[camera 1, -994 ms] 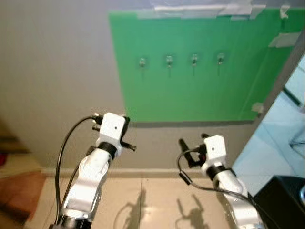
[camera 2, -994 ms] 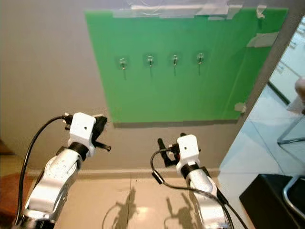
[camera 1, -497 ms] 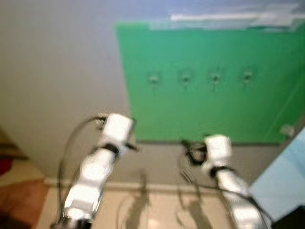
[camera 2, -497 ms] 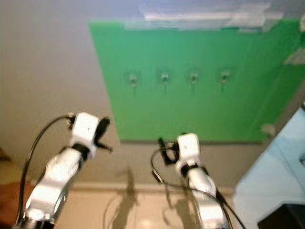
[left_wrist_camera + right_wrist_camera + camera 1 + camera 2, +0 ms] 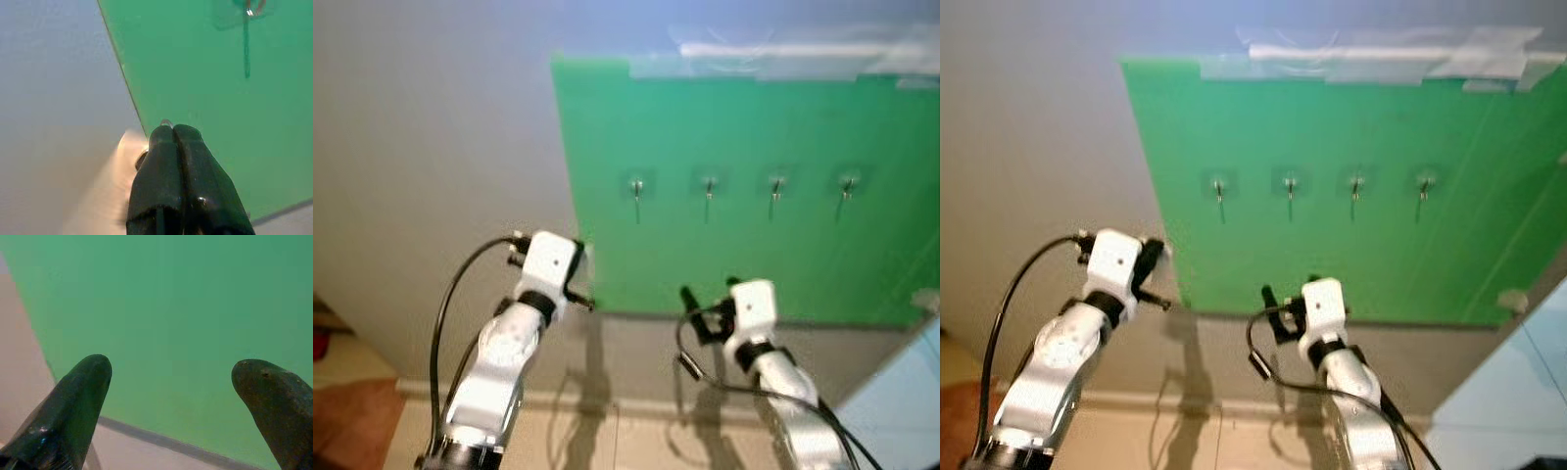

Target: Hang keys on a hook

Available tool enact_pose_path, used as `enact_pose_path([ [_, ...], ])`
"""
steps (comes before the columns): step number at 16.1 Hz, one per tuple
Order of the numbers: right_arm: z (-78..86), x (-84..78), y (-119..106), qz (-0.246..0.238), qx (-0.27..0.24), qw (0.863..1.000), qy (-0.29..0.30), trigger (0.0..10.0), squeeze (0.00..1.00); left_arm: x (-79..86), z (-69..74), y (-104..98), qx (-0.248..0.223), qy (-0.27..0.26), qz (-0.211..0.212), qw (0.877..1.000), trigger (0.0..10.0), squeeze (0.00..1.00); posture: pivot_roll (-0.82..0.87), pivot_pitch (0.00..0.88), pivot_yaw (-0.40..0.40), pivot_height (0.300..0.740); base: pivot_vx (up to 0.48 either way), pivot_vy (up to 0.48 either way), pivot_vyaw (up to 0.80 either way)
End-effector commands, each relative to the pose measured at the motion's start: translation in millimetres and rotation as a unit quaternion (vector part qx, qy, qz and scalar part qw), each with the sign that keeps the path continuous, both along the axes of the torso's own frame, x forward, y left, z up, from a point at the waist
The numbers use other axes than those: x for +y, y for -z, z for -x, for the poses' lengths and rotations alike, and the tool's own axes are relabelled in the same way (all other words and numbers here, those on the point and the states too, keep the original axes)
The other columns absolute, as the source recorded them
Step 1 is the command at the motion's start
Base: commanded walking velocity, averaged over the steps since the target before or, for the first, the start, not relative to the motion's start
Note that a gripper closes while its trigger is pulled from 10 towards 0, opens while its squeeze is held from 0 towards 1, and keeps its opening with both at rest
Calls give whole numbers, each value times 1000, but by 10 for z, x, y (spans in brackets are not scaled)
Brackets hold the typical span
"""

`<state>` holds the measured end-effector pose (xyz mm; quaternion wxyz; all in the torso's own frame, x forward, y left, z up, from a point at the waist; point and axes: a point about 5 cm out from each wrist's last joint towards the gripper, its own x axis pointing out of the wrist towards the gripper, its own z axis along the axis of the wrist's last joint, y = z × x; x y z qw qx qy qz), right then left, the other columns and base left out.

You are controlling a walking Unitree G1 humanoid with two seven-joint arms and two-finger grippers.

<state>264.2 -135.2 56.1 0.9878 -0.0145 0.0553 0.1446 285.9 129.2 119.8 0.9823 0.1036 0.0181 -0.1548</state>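
Observation:
A green board (image 5: 754, 255) is taped to the grey wall and carries a row of small metal hooks; the leftmost hook (image 5: 636, 186) also shows in the left wrist view (image 5: 249, 10). My left gripper (image 5: 173, 129) is raised at the board's lower left corner, below and left of that hook. It is shut, and the thin metal ring of the keys (image 5: 166, 122) peeks out at its tips. My right gripper (image 5: 171, 377) is open and empty, facing the board's lower part, near its bottom edge (image 5: 709, 290).
Clear tape strips (image 5: 764, 64) hold the board's top edge. A skirting board (image 5: 636, 399) runs along the foot of the wall above beige floor tiles (image 5: 607, 441). A pale blue surface (image 5: 928, 392) shows at the lower right.
The camera has come closer to the wall and tilted up, so the board sits lower and looks larger. Both arms hold much the same pose. The black object at lower right has left the picture.

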Motion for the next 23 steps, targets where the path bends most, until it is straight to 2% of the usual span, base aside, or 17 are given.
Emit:
enact_pose_path([
  [1, -28, -86, -41, 7, -9, 1000, 9, 10000, 0, -128, 7, -35, -8, 26, -4, 1000, 0, 0, -35, 0, 48, 740, 0, -416, 0],
  [7, -32, -113, -39, 10, -9, 1000, 11, 10000, 0, -200, 37, -44, -16, 45, 4, 999, 0, 0, -39, 0, 48, 740, 0, -449, 0],
  [12, -26, -115, -30, 9, -6, 1000, 11, 10000, 0, -196, 46, -62, -23, 42, -8, 999, 0, 0, -41, 0, 49, 740, 0, 0, 0],
  [14, -20, -117, -53, 8, -11, 1000, 10, 10000, 0, -34, -65, -47, -12, -11, -12, 1000, 0, 0, -42, 0, 48, 740, 0, 0, 0],
  [16, -15, -126, -69, 8, -13, 1000, 9, 10000, 0, 14, -117, -61, -12, -23, -13, 1000, 0, 0, -44, 0, 45, 740, 0, 0, 0],
  [17, -3, -150, -85, 8, -15, 1000, 8, 10000, 0, 54, -205, -99, -15, -34, -22, 999, 0, 0, -51, 0, 44, 740, 0, 0, 0],
  [20, 15, -160, -85, 10, -13, 1000, 4, 10000, 0, 42, -333, -275, -28, -51, -35, 998, 0, 0, -64, 0, 52, 740, 0, 0, 0],
  [22, 61, -137, -173, 3, -22, 999, -23, 10000, 0, 75, -396, -392, -29, -86, -17, 996, 0, 0, -68, 0, 55, 740, 0, 0, 0],
  [23, 127, -184, -251, -1, -30, 999, -37, 10000, 0, 102, -413, -403, -30, -94, -16, 995, 0, 0, -70, 0, 55, 740, 0, 0, 0],
])
